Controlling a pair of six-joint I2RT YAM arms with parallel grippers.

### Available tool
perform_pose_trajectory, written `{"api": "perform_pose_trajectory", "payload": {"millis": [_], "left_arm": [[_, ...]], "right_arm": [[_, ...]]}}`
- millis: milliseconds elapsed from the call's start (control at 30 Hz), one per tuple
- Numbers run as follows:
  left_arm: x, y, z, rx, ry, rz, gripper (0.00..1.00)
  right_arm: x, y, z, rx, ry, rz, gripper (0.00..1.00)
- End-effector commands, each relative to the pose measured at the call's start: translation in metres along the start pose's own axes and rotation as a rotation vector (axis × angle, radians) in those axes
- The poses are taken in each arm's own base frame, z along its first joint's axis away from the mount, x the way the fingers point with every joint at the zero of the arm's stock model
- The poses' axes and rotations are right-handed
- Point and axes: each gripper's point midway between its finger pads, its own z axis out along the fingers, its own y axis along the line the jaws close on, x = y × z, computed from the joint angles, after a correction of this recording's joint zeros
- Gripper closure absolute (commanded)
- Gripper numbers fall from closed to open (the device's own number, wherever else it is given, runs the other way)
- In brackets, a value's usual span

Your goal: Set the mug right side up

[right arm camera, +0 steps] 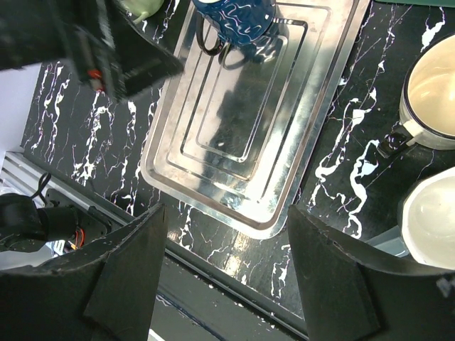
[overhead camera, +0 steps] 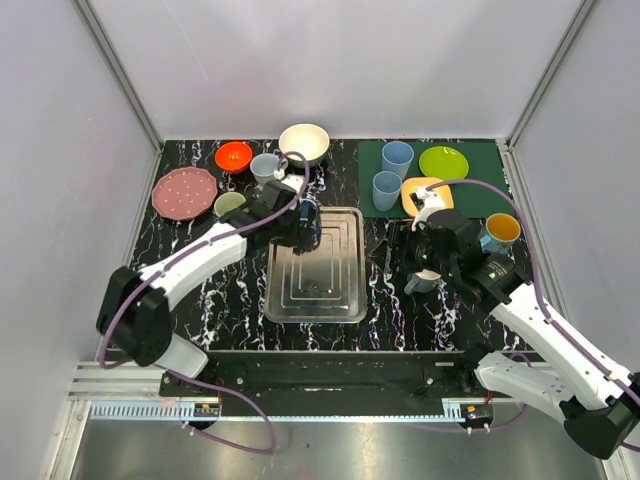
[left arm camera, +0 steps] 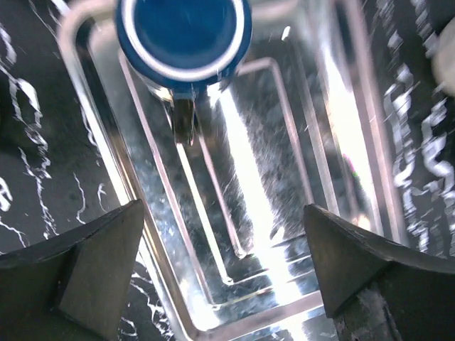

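Note:
A dark blue mug (left arm camera: pixel 183 35) stands at the far left corner of the steel tray (overhead camera: pixel 315 275). In the left wrist view it shows a flat blue disc with a white ring, and its handle points toward me. The right wrist view shows its marbled blue side and handle (right arm camera: pixel 234 18). My left gripper (left arm camera: pixel 224 234) is open and empty, hovering over the tray (left arm camera: pixel 284 142) just short of the mug; in the top view this gripper (overhead camera: pixel 305 228) hides most of it. My right gripper (right arm camera: pixel 227 234) is open and empty above the table right of the tray (right arm camera: pixel 234 128).
Two white mugs (right arm camera: pixel 434 92) stand beside my right gripper (overhead camera: pixel 400 255). At the back are a pink plate (overhead camera: pixel 184 192), an orange bowl (overhead camera: pixel 234 156), a white bowl (overhead camera: pixel 304 142), and a green mat (overhead camera: pixel 480 200) with blue cups, a green plate and a yellow plate.

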Motion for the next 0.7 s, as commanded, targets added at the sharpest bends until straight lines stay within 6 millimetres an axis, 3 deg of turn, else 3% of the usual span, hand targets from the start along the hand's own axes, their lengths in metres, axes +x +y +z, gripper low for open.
{"api": "perform_pose_trajectory", "payload": {"millis": [0, 100, 233, 367, 667], "left_arm": [[0.027, -0.004, 0.014, 0.048, 0.116, 0.113, 0.04], [0.034, 0.003, 0.022, 0.024, 0.160, 0.194, 0.05], [0.026, 0.013, 0.036, -0.031, 0.149, 0.244, 0.05], [0.017, 0.009, 0.057, -0.030, 0.154, 0.274, 0.09], [0.000, 0.032, 0.085, -0.034, 0.178, 0.179, 0.28]], "right_arm": [[-0.008, 0.001, -0.007, 0.004, -0.038, -0.012, 0.27], [-0.004, -0.001, -0.008, 0.003, -0.039, -0.007, 0.27], [-0.003, 0.000, -0.005, -0.004, -0.026, -0.005, 0.27], [-0.003, 0.001, -0.006, -0.005, -0.027, -0.013, 0.27], [0.001, -0.007, -0.009, 0.025, -0.020, -0.031, 0.27]]}}
